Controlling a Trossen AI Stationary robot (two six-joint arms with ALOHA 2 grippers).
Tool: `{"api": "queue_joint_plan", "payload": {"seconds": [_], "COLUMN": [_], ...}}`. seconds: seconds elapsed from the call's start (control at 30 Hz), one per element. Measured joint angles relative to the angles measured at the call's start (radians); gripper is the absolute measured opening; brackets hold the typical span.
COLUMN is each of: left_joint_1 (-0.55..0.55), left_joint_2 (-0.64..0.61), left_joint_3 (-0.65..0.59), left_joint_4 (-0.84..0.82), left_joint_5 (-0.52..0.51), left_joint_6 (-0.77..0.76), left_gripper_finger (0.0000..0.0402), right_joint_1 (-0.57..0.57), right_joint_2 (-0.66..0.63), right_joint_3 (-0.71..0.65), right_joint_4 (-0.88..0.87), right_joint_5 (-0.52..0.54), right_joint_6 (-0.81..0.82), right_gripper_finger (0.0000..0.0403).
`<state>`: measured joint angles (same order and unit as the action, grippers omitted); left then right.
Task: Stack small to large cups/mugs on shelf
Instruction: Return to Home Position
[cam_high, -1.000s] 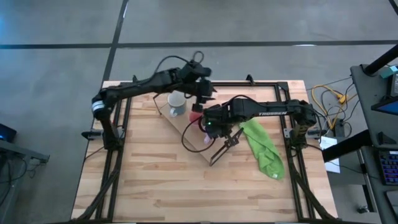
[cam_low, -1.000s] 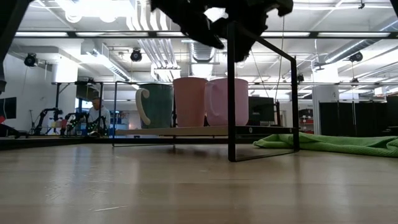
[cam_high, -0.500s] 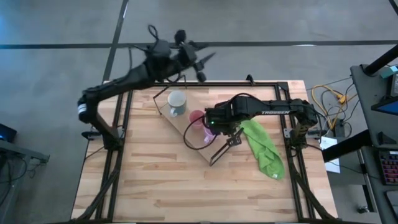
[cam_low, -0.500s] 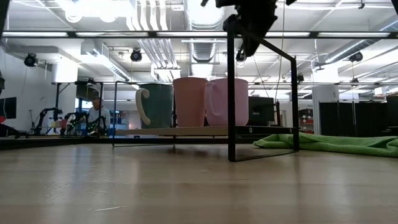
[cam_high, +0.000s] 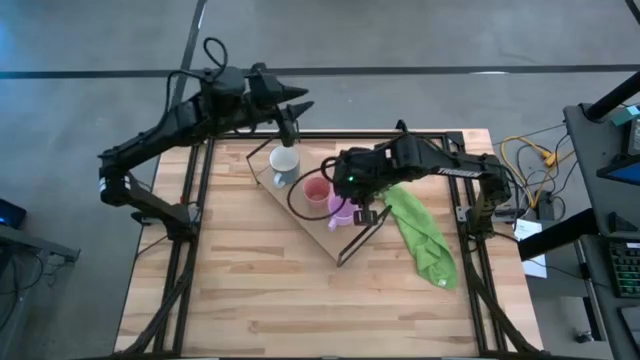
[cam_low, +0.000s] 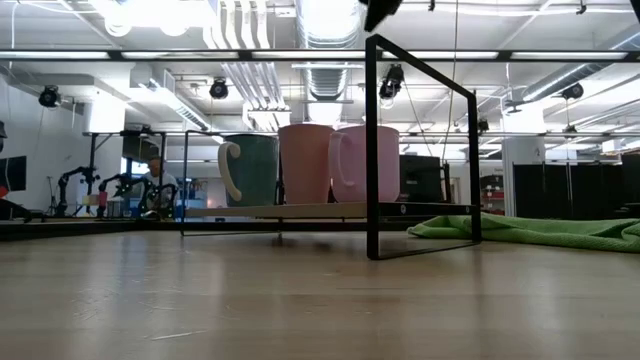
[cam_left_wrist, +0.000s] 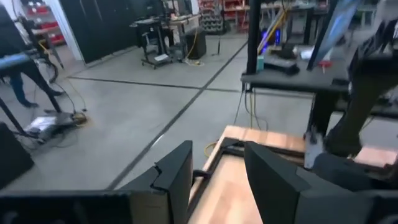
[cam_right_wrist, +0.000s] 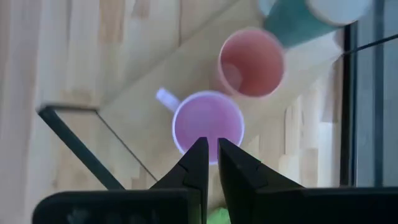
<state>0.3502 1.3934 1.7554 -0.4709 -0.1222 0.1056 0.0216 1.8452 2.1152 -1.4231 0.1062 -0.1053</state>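
Lined up on the shelf: teal mug, pink cup, purple mug; above the shelf, right gripper clenched, empty. Beyond its teal-mug end, left gripper spread.

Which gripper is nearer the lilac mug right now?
Right. The right gripper hangs directly above the lilac mug; the left gripper is off past the table edge, beyond the teal mug.

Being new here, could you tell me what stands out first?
Three vessels stand in a row on the shelf: teal mug, pink cup, lilac mug. The right gripper hangs above the lilac mug; the left gripper is past the table's far edge. A green cloth lies beside the shelf.
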Motion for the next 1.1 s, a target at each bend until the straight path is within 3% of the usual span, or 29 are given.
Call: {"api": "queue_joint_plan", "payload": {"seconds": [0.2,0.37,0.6,0.8,1.1], "left_joint_1": [0.001,-0.002,-0.005,-0.006,-0.005], "left_joint_2": [-0.038,-0.053,-0.067,-0.086,-0.116], "left_joint_3": [0.0,0.0,0.0,0.0,-0.001], "left_joint_4": [-0.053,-0.195,-0.322,-0.364,-0.418], "left_joint_5": [-0.003,0.04,0.049,0.064,0.063], "left_joint_6": [0.031,0.059,0.007,0.005,0.006], "left_gripper_finger": [0.0132,0.0132,0.0132,0.0132,0.0132], "right_joint_1": [-0.002,-0.001,0.0,0.0,0.0], "right_joint_2": [0.0,-0.009,-0.018,-0.033,-0.098], "right_joint_3": [0.091,0.105,0.079,0.066,-0.06], "right_joint_4": [-0.001,-0.024,-0.155,-0.146,-0.148], "right_joint_5": [0.0,-0.025,-0.038,-0.11,-0.113], "right_joint_6": [0.073,0.098,0.127,0.128,0.126], "right_gripper_finger": [0.0029,0.0029,0.0029,0.0029,0.0028]}}
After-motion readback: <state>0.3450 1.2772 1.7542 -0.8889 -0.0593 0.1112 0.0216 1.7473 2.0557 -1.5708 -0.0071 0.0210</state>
